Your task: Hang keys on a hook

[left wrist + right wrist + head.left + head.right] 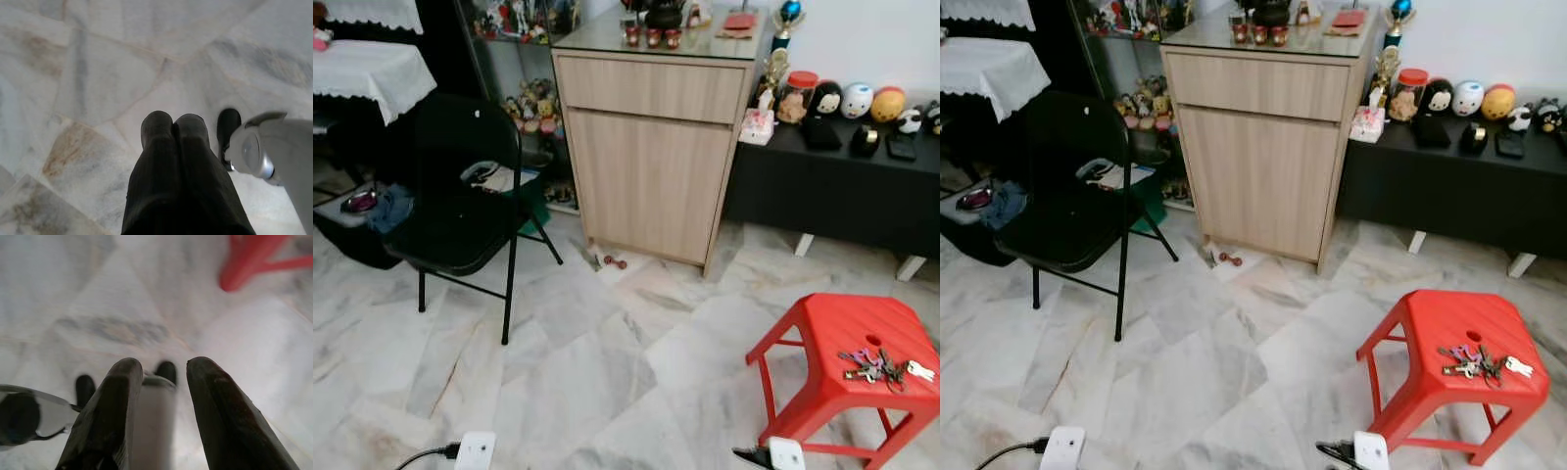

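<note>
**Keys waiting on the red stool, pincers hanging idle**

The keys (pixel 876 367) are lying in a loose bunch on the red stool (pixel 822 338), near its front edge, toward the right, well apart from both arms. The left pincer (pixel 174 128) is being held clenched over the marble floor (pixel 597 372); the right pincer (pixel 164 369) is being held released, empty, beside a stool leg. The stool is probably best approached squarely, with the bunch taken from above by its ring. No hook is being made out; the individual keys are too small to tell apart
</note>
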